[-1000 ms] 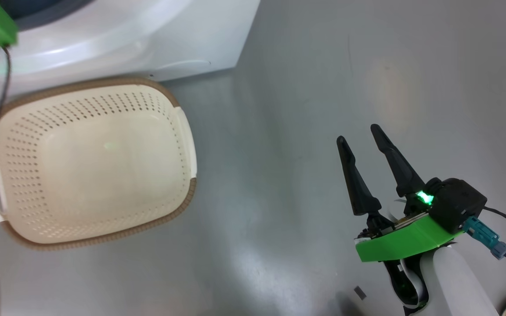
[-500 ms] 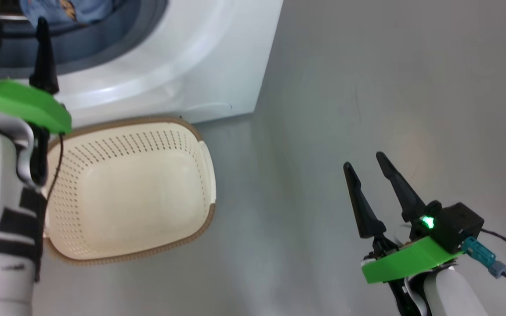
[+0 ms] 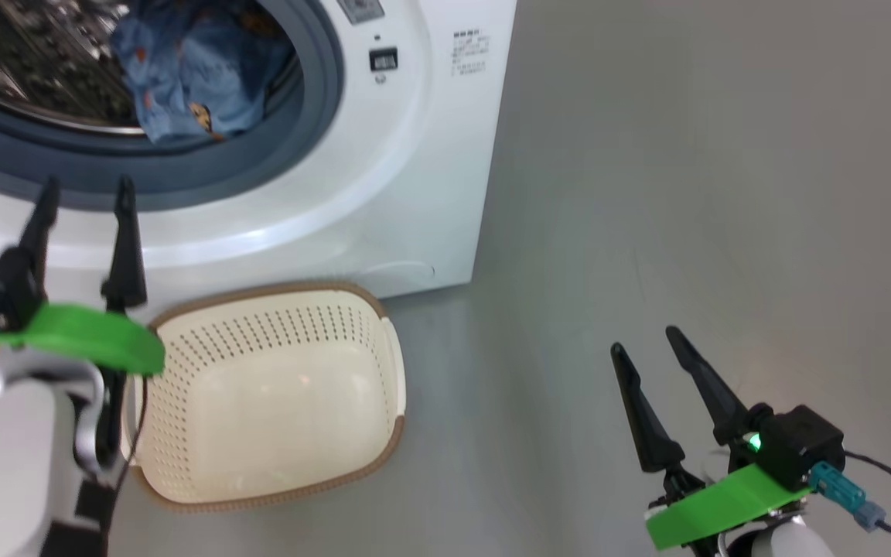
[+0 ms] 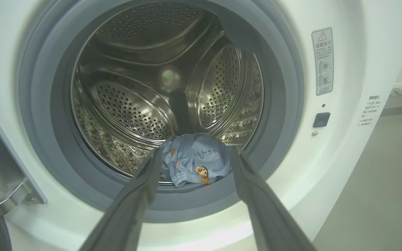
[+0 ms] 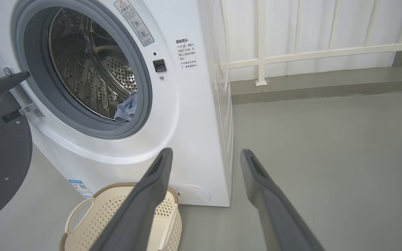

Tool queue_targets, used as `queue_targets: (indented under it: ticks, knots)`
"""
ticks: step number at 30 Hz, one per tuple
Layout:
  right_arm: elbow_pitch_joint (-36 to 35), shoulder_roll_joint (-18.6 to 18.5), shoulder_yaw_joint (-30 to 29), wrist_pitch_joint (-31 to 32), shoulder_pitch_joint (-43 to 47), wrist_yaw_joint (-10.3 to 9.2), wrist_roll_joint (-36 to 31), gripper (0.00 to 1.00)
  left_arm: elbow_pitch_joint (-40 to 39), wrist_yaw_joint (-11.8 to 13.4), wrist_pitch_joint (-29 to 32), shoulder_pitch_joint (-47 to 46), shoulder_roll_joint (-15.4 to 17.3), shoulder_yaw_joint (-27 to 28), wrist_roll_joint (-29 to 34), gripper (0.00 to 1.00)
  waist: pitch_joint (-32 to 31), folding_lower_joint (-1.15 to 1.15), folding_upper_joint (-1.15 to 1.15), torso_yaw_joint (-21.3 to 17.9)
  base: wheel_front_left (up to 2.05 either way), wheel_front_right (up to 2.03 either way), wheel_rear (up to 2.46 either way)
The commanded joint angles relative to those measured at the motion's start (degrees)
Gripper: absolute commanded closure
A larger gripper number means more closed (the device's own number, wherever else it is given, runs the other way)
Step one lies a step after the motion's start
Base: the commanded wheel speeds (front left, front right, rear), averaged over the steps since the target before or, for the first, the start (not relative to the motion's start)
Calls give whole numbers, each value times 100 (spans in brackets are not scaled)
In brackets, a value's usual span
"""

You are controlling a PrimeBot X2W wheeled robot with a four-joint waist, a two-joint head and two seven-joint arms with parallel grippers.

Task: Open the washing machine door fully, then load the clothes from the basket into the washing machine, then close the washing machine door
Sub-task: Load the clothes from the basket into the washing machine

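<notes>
1. The washing machine (image 3: 430,155) stands on the grey floor (image 3: 685,193), with its drum opening facing me.

2. The washing machine door (image 5: 2,164) is swung open at the machine's left side. In the right wrist view its dark ring hangs off the metal hinge.

3. The basket (image 3: 275,291) sits on the floor against the foot of the machine, below the drum opening. Its bare cream bottom is exposed.

4. The clothes (image 3: 182,85) lie bunched inside the drum, at the drum's lower front edge. They rest against the grey-blue gasket. The light-blue fabric with orange print reads clearly in the left wrist view.

5. The left gripper (image 3: 86,186) is spread wide and released. I see nothing between its fingers. It hangs in front of the drum opening, above the basket's left edge, with its fingers aimed at the clothes. I cannot tell whether its tips touch the gasket.

6. The right gripper (image 3: 645,340) is also spread wide and grasps nothing. It hangs over bare floor, well apart from the basket's right edge and to the right of the machine's right front corner.
</notes>
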Motion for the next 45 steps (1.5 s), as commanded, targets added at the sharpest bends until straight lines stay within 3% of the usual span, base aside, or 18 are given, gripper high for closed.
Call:
queue_targets:
  ticks: [1, 17, 25, 45]
  knots:
    - [-119, -37, 148, -26, 119, 9, -39, 0, -316, 58, -35, 245, 188, 225, 53, 0, -362, 0, 0, 76, 0, 0, 0]
    - [-87, -117, 167, -26, 528, 9, -12, 0, -1650, 372, -31, 2253, 200, 674, 16, 0, -1076, 0, 0, 129, 0, 0, 0]
    - [-113, -170, 180, -26, 656, 9, 8, 0, -2223, 596, 15, 3262, 16, 668, -10, 0, -1185, 0, 0, 174, 0, 0, 0]
    - [-151, -166, 75, -26, 643, 9, -85, 0, -2884, 855, -20, 4335, -196, 776, -62, 0, -1199, 0, 0, 135, 0, 0, 0]
